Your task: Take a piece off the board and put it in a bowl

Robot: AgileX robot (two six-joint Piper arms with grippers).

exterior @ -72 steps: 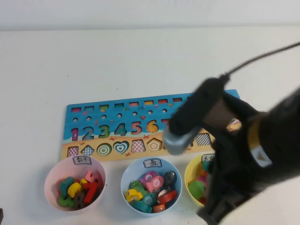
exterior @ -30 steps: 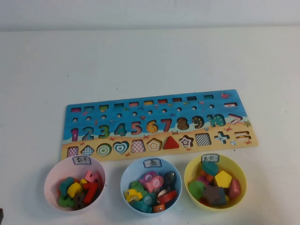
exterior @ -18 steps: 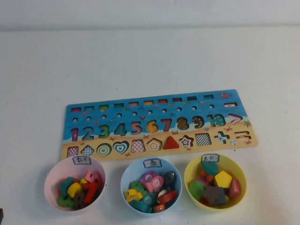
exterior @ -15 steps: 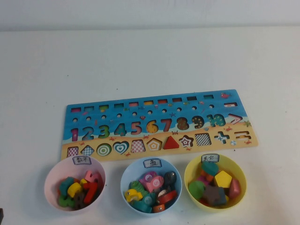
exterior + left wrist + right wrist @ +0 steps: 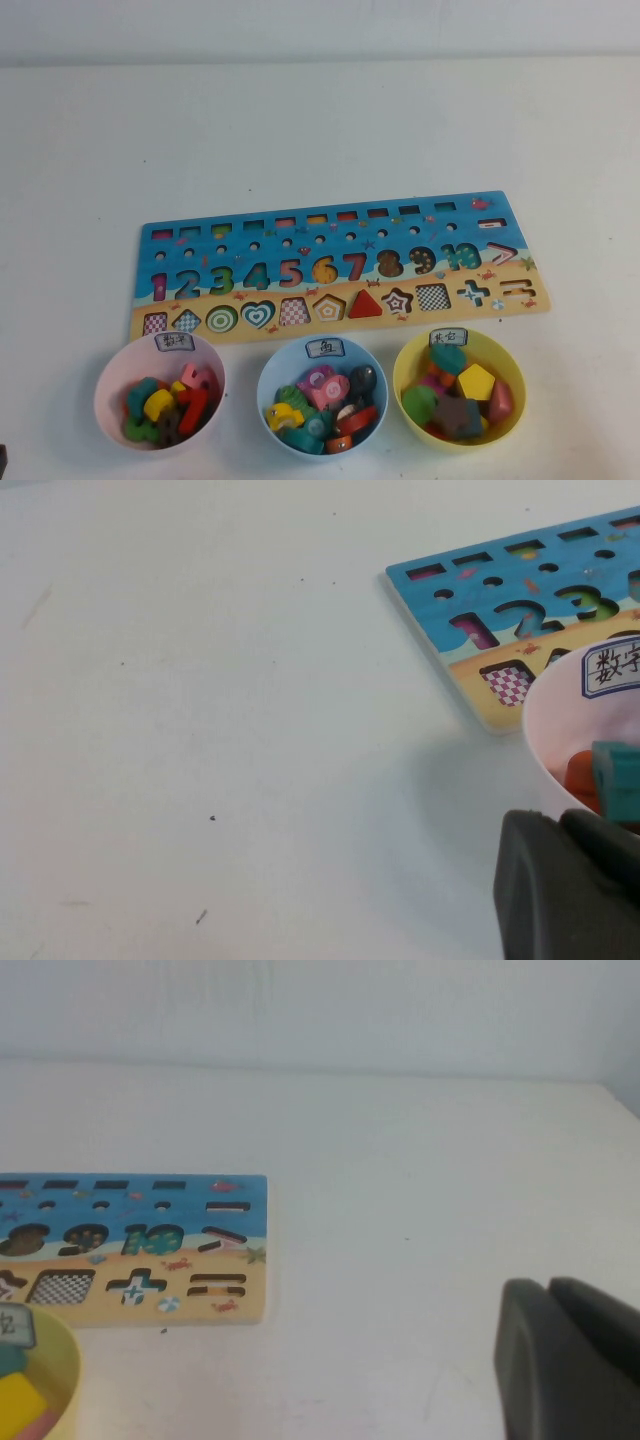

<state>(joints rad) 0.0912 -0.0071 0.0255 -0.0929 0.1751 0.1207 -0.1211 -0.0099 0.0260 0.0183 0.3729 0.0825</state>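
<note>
White table (image 5: 320, 130), board (image 5: 340, 268) lengthwise left–right, red piece (image 5: 193, 408) slanted in pink bowl (image 5: 112, 385), left pincer (image 5: 570, 890) and right pincer (image 5: 565, 1360) – both pressed together.

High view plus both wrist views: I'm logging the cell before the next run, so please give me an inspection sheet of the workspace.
Surface: white table, a few small dark specks.
Job's things: long blue puzzle board with a sandy band lies flat. A small flat red 7-shaped block lies in the pale pink round plastic bowl among other blocks.
Clutter: light blue bowl and yellow bowl, both holding blocks. Red triangle seated in the board.
Grippers: left pincer beside the pink bowl. Right pincer off the board's right end.
Cables: nothing seen.
Surroundings: pale wall behind the table.
</note>
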